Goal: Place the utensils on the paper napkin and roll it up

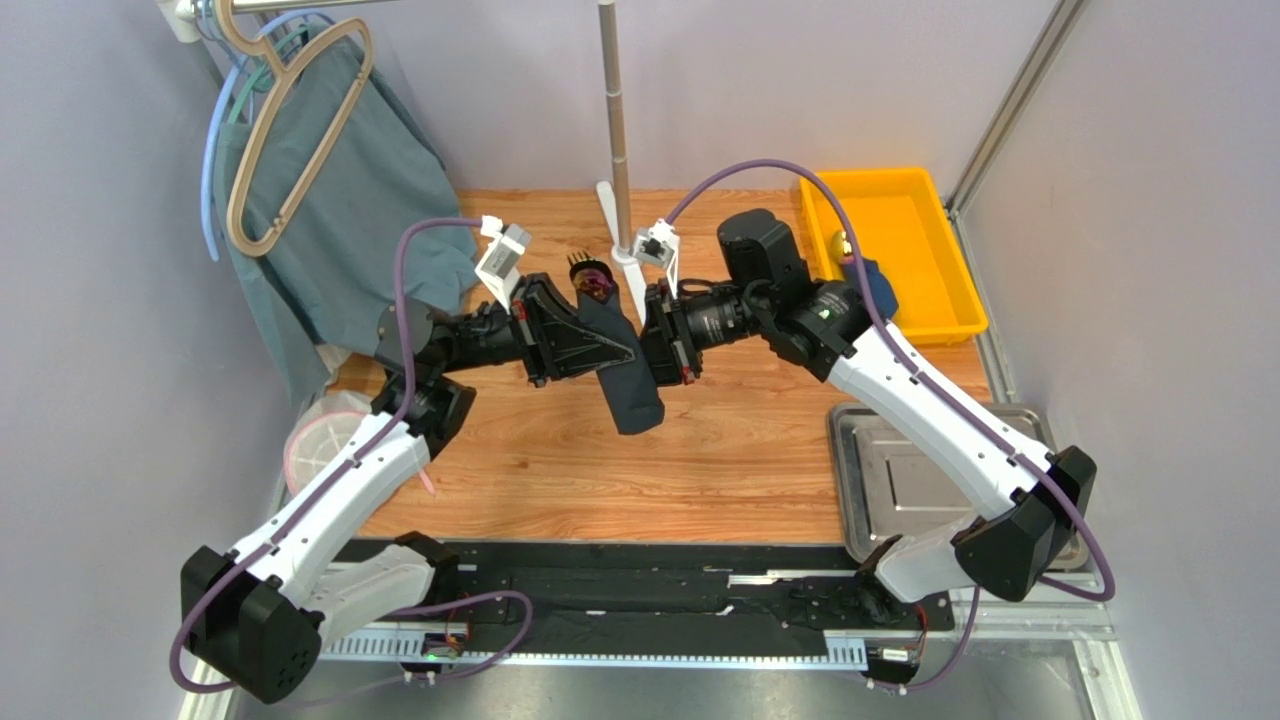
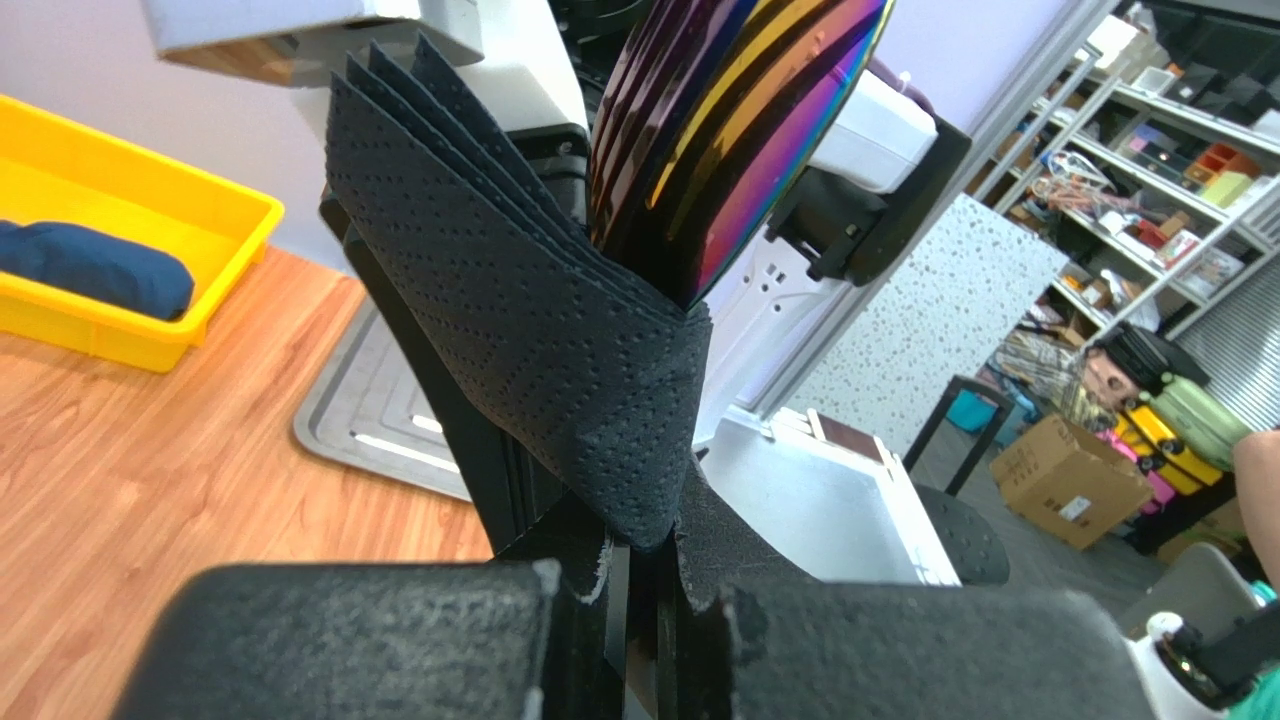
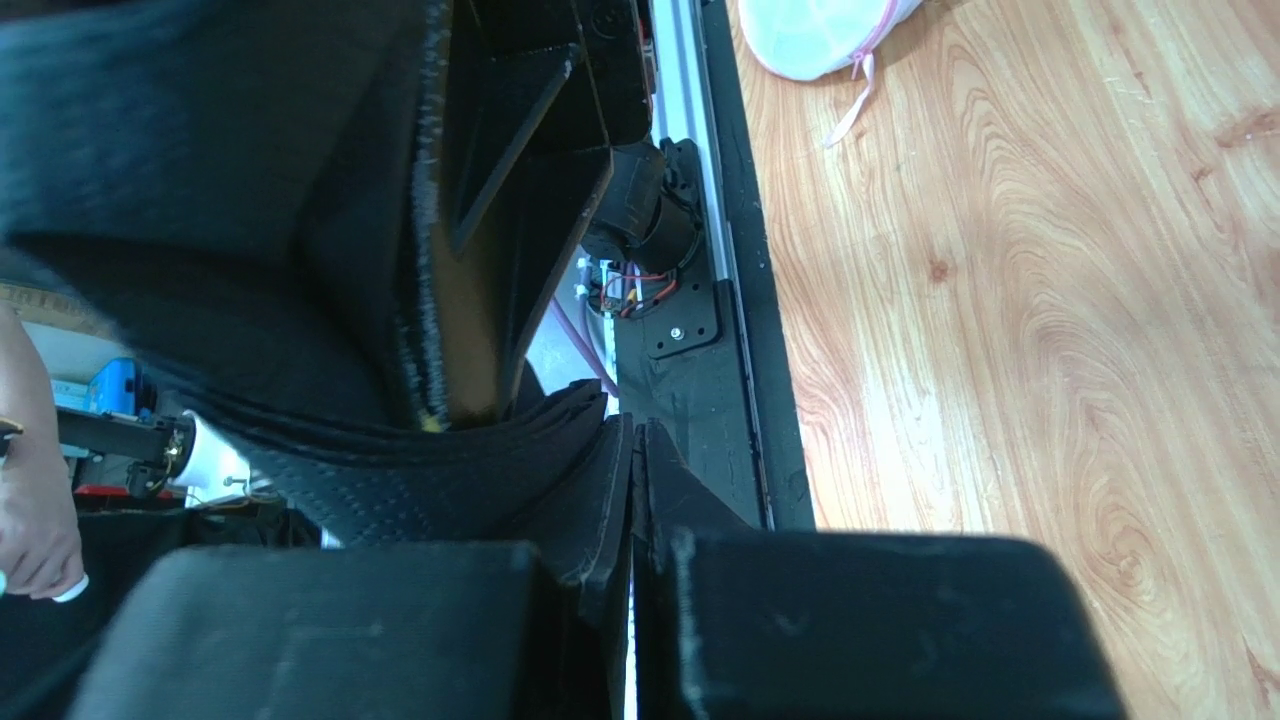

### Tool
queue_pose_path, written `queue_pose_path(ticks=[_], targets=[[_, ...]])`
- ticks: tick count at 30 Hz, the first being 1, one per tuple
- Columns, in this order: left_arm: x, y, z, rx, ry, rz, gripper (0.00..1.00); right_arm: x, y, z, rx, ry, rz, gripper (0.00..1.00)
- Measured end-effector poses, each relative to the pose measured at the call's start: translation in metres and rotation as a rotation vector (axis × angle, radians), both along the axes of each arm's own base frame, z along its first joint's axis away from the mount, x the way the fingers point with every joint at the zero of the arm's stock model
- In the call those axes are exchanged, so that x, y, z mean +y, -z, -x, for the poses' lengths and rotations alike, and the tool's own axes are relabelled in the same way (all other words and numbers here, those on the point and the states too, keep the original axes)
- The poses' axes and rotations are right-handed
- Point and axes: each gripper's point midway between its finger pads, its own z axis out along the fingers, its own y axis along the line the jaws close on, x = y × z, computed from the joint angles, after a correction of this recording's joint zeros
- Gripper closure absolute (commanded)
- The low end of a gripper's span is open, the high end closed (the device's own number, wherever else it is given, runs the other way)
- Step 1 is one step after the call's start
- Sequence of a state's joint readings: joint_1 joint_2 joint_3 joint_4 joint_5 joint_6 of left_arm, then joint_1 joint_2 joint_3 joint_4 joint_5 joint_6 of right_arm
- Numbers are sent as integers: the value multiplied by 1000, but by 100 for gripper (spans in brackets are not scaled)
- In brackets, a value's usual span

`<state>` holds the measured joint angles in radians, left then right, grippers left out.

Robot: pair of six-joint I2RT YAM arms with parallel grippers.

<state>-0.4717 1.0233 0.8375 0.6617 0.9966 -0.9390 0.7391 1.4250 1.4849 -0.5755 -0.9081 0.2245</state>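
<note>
1. Top view
   - The left gripper and the right gripper meet over the middle of the table.
   - Both press on the napkin from opposite sides.
   - The napkin is a dark roll held in the air between the two claws, its lower end hanging towards the near edge.
   - The utensils stick out of its far end.
   - A yellow bin stands far right with a blue bundle in it.
   - A steel tray lies near right.
   - A teal cloth hangs on a hanger far left.

2. Left wrist view
   - The left claw's pads stand almost together, clamped on the lower tip of the napkin.
   - The napkin rises from the pads as several dotted black layers fanned out to the upper left.
   - Iridescent utensil ends show above and to the right of the layers, touching them.
   - The bin, the bundle and the tray lie behind on the left.

3. Right wrist view
   - The right claw's pads are closed, with only a thin slit between them.
   - Black napkin folds end beside the left fingertip, not in that slit, so this claw is not clamped on the napkin.
   - The rest of the napkin bulges to the left, against the black body of the other claw.
   - Bare wood fills the right side.
   - A white bag lies at the top edge.
</note>
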Motion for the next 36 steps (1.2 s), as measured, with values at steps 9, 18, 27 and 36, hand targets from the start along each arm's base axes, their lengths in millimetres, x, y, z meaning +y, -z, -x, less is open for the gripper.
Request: queue_pose_path(ticks=[9,18,27,36], targets=[[5,31,-44,137,-203,-75,100,-50,0,-75,-69,290,87,68],[10,78,-97,317,-417,-198,100,-121,-17,-110,-234,608,201,21],[7,84,-111,380,-440,-209,100,-90,-19,-82,-230,507,168,15],[-2,68,-99,355,-365,-165,100,-43,20,-85,-117,399,205,19]])
